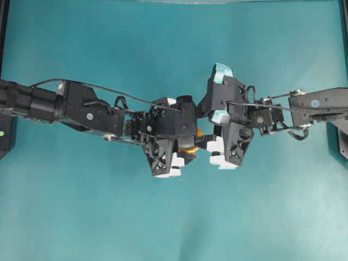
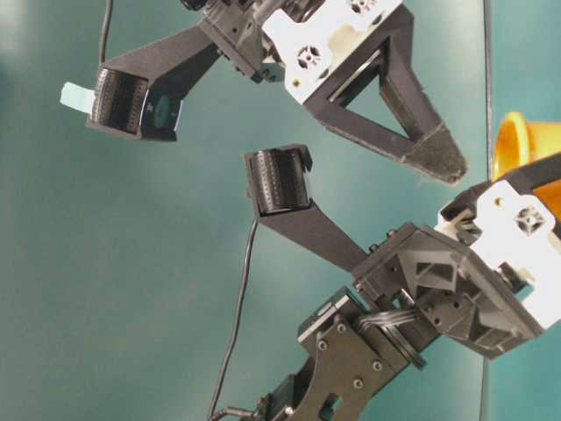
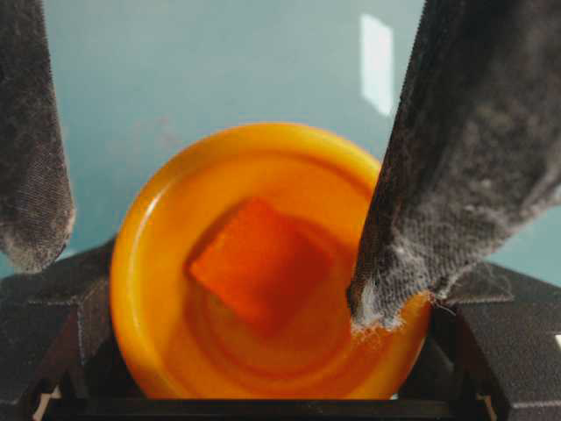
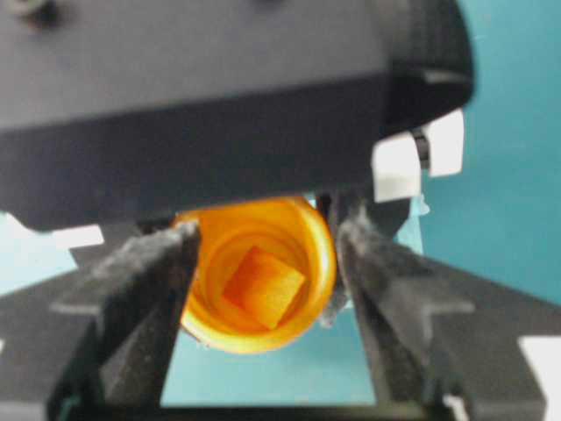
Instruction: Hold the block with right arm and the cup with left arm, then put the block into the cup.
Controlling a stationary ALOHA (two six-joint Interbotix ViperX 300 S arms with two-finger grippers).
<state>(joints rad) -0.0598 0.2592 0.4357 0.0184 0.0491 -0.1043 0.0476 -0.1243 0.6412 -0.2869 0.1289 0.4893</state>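
Orange plastic fills the left wrist view: the cup (image 3: 267, 263) is seen from its mouth, and the block (image 3: 254, 263) lies inside it on the darker bottom, tilted so that one corner points up. The same pairing is seen in the right wrist view, where the block (image 4: 263, 285) sits within the yellow-orange rim of the cup (image 4: 259, 272).

The cup is gripped by the left gripper (image 1: 176, 147); its dark fingers hold the cup from both sides at the bottom of the wrist view, while the two fuzzy grey pads coming down from the top are the right gripper's open fingers. The right gripper (image 1: 220, 152) is held with its jaws spread and nothing between them; in its own view the cup is framed by the two dark fingers without being touched.

From overhead only a sliver of the cup (image 1: 191, 147) is shown between the two grippers, and the block is hidden. In the table-level view the cup (image 2: 526, 140) is cut off at the right edge and partly covered by a white gripper housing. The upper part of the right wrist view is blocked by a blurred black body.

Both arms are stretched toward the middle of the teal table (image 1: 174, 228), the left arm (image 1: 81, 106) from the left and the right arm (image 1: 304, 106), marked with light-blue tape (image 1: 223, 73), from the right, their grippers just beside each other.
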